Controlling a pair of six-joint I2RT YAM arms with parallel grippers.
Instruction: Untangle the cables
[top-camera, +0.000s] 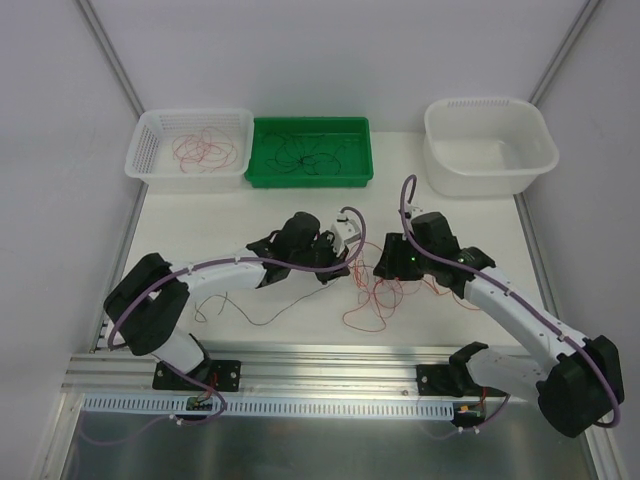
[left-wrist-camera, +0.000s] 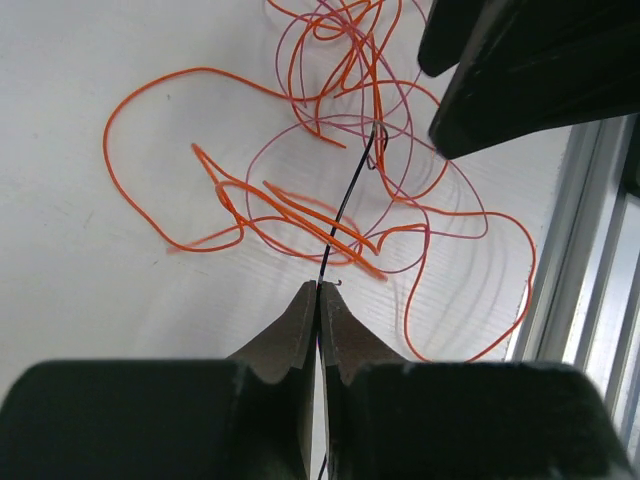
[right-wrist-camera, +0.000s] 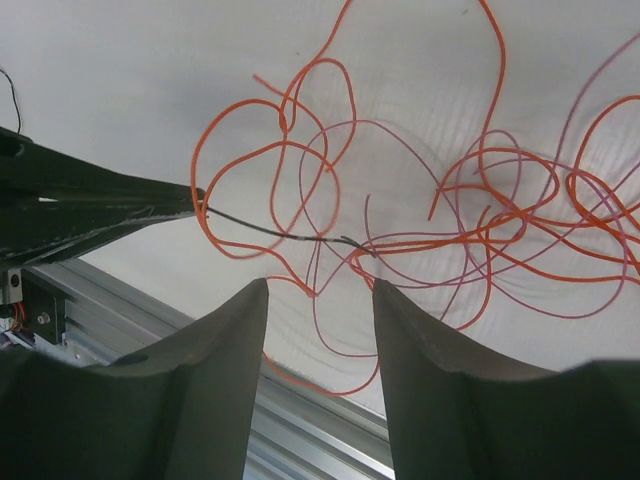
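A loose tangle of thin orange and pink wires (top-camera: 375, 298) is lying on the white table (top-camera: 480, 215). The left claw (left-wrist-camera: 318, 290) is pinching a thin black wire (left-wrist-camera: 347, 195) that is running into the tangle. The right claw (right-wrist-camera: 320, 285) is hanging open just above the tangle, holding nothing. Farther back, a white plastic basket (top-camera: 150, 150), a green plastic tray (top-camera: 262, 176) and a white plastic tub (top-camera: 440, 172) are sitting in a row.

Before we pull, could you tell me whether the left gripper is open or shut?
Shut: the left gripper has its jaws together, pinching the thin black wire.
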